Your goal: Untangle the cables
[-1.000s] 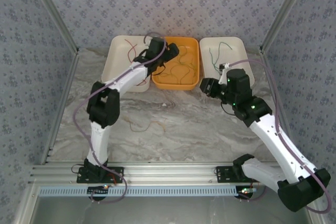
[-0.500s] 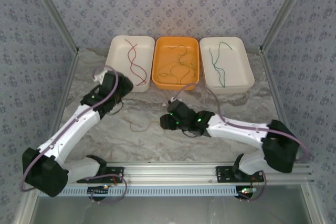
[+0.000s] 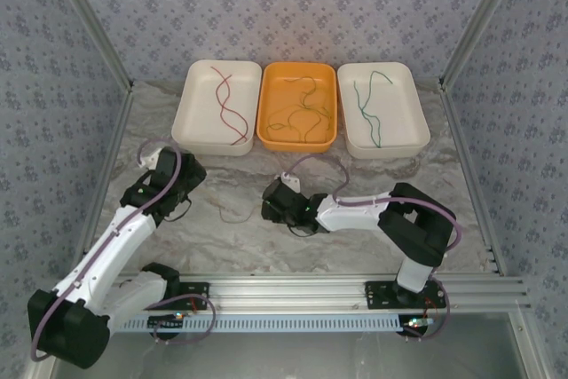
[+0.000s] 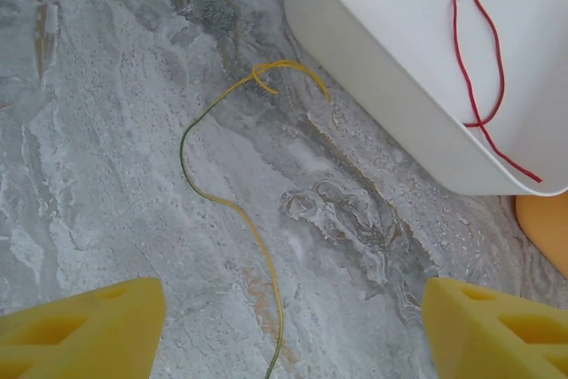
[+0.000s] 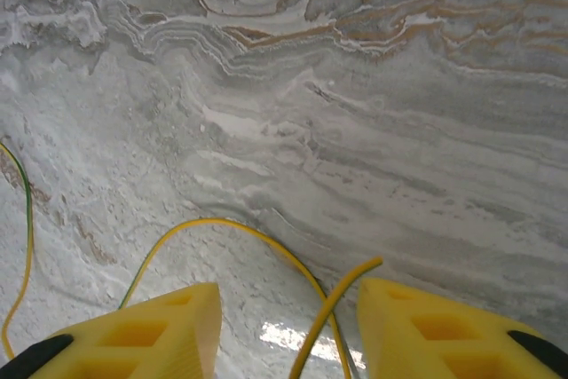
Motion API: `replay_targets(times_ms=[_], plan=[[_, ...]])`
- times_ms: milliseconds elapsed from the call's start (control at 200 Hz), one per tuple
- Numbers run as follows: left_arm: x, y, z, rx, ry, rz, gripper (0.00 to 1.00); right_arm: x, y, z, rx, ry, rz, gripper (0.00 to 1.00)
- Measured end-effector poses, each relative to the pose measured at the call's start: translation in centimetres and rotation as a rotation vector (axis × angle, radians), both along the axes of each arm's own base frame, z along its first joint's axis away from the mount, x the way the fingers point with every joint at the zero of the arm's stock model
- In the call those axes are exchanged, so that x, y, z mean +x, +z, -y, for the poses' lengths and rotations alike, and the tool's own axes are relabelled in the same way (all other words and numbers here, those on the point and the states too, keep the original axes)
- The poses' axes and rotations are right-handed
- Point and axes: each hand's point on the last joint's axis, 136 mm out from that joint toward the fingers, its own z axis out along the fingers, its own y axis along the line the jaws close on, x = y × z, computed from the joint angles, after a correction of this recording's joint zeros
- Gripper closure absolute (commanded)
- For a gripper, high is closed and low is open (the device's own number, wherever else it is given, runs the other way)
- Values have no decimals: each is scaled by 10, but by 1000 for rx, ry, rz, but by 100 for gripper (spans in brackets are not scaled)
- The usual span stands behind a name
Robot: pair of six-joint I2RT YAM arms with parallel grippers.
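Observation:
A loose yellow-green cable (image 3: 238, 213) lies wavy on the marble between the two arms. My left gripper (image 3: 177, 191) hovers well above the table to its left. Its yellow fingers (image 4: 84, 321) stand wide apart, and the cable (image 4: 232, 206) runs along the table between them, untouched. My right gripper (image 3: 271, 206) sits at the cable's right end, open. There the cable (image 5: 266, 241) loops and crosses itself between the fingertips (image 5: 191, 303) without being pinched. A red cable (image 3: 226, 104) lies in the left white tray (image 3: 191, 117), several tangled cables (image 3: 302, 108) in the orange tray (image 3: 297, 144), and a green cable (image 3: 368, 104) in the right white tray (image 3: 399, 141).
The three trays stand side by side along the back of the table. The left white tray's corner (image 4: 382, 122) is close ahead of my left gripper, with the orange tray's edge (image 4: 546, 228) beside it. Patterned walls and metal posts close in the sides.
Both arms came down from the trays to the front of the table. The left gripper swung left and toward the front, and the right gripper moved left onto the loose cable.

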Motion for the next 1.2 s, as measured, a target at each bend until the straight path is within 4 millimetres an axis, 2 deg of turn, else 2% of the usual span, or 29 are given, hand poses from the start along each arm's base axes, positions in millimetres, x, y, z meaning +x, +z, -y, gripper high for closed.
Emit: replay_targets(times_ms=[95,230,305,395,500,590,655,700,854,954,1109,1199], plan=[[-1,-1,0,1,0,-2,24,4,2,1,1,-17,16,100],[-1,-1,-2,8,-4,-4,23,11,6,9,-39,-27,65,100],[1,-2,-5,10,-2,-6,23,12,20,17,-78,-23,115,100],[4,-7,-10,-2,6,-27,24,14,56,26,-99,-4,195,100],[9,-24,-12,-21,7,-76,30,18,104,34,-94,15,284,100],[9,-42,-5,-42,-27,-119,43,18,129,49,-105,39,330,100],[8,-53,1,-53,-58,-153,54,18,137,64,-127,56,345,100],[9,-59,5,-55,-87,-175,58,18,137,77,-149,67,345,100],[13,-77,18,-65,-139,-225,56,20,129,131,-223,74,307,100],[14,-86,24,-65,-157,-242,57,24,124,157,-248,65,271,100],[18,-97,30,-98,-150,-243,64,26,109,176,-260,80,210,100],[27,-102,38,-152,-138,-232,66,25,102,182,-259,83,180,100]])
